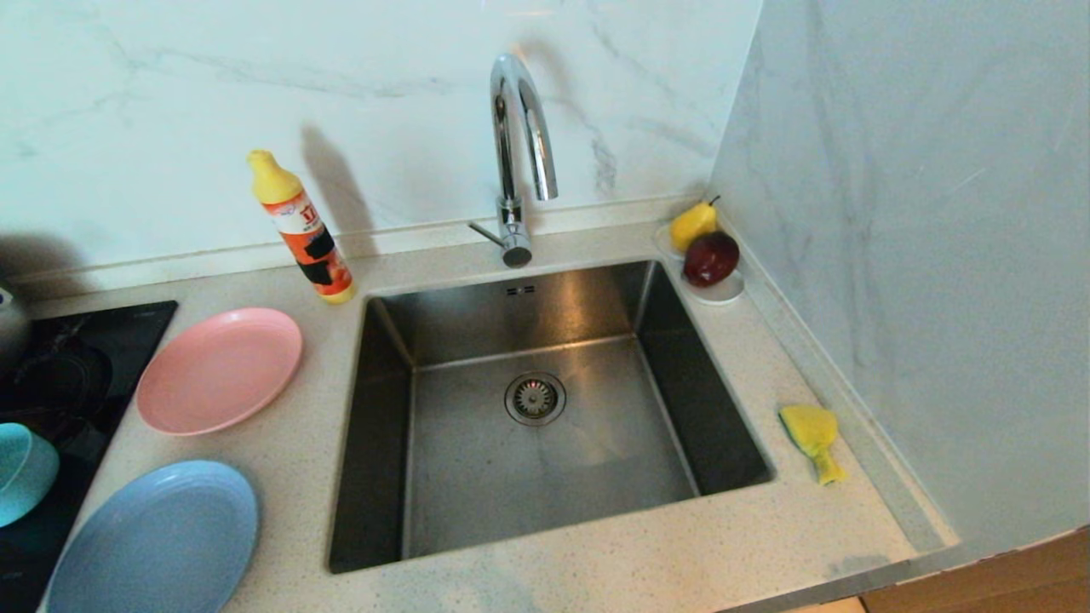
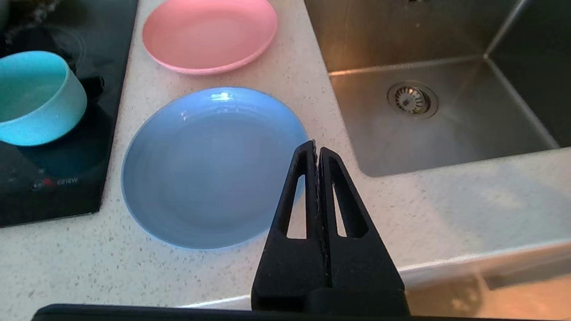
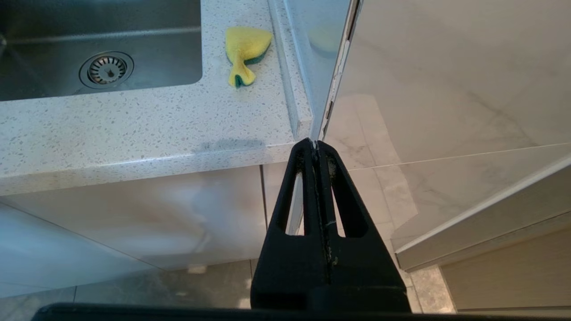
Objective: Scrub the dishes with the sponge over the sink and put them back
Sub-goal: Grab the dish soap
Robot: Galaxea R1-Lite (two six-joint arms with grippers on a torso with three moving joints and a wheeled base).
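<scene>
On the counter left of the sink [image 1: 545, 298] lie a pink plate [image 1: 219, 369] and, nearer me, a light blue plate [image 1: 157, 538]. A teal bowl [image 1: 24, 470] stands on the black hob at the far left. The yellow sponge [image 1: 813, 438] with its green layer lies on the counter right of the sink. Neither gripper shows in the head view. In the left wrist view my left gripper [image 2: 316, 145] is shut and empty, above the counter's front edge beside the blue plate [image 2: 209, 165]. My right gripper [image 3: 314, 143] is shut and empty, raised above the counter's height at its front, short of the sponge [image 3: 245, 47].
A chrome gooseneck tap [image 1: 519, 162] rises behind the sink. An orange detergent bottle [image 1: 302, 230] stands at the sink's back left corner. A pear and a red fruit sit on a white saucer [image 1: 719, 294] at the back right. A marble wall [image 1: 920, 213] closes the right side.
</scene>
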